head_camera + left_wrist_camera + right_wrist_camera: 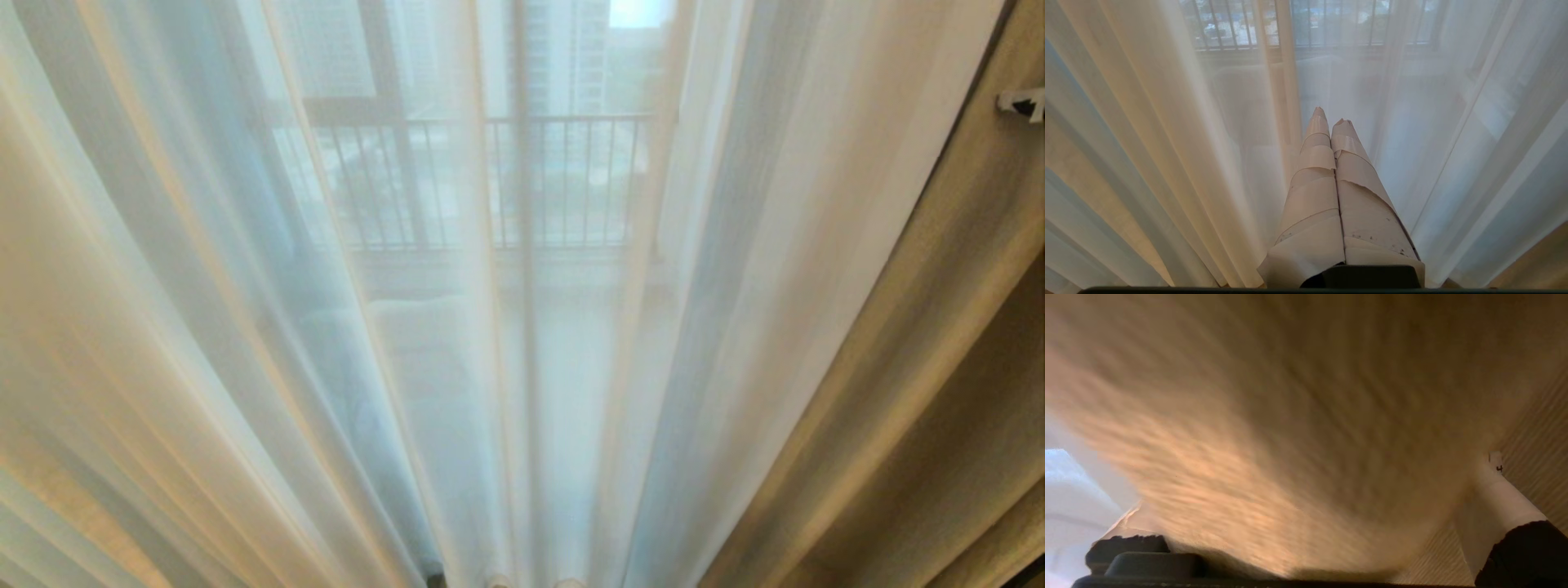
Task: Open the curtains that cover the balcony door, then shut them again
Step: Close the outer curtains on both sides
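Daylight from the balcony filters through the white sheers [506, 327], which fill the centre of the head view; behind them the balcony door [522, 245] shows as a faint upright frame, with a barred railing [563, 180] beyond. Thick beige drapes [939, 392] hang along the right edge. The left claw [1331, 120] is clenched on nothing, pointing at the sheers at lower centre of its wrist view. The right claw [1306, 482] is spread wide, a fold of beige drape bulging between its fingers [1494, 486], not yet gripped. Judging by this, opening has barely begun: sheers cover the glass, and closing remains.
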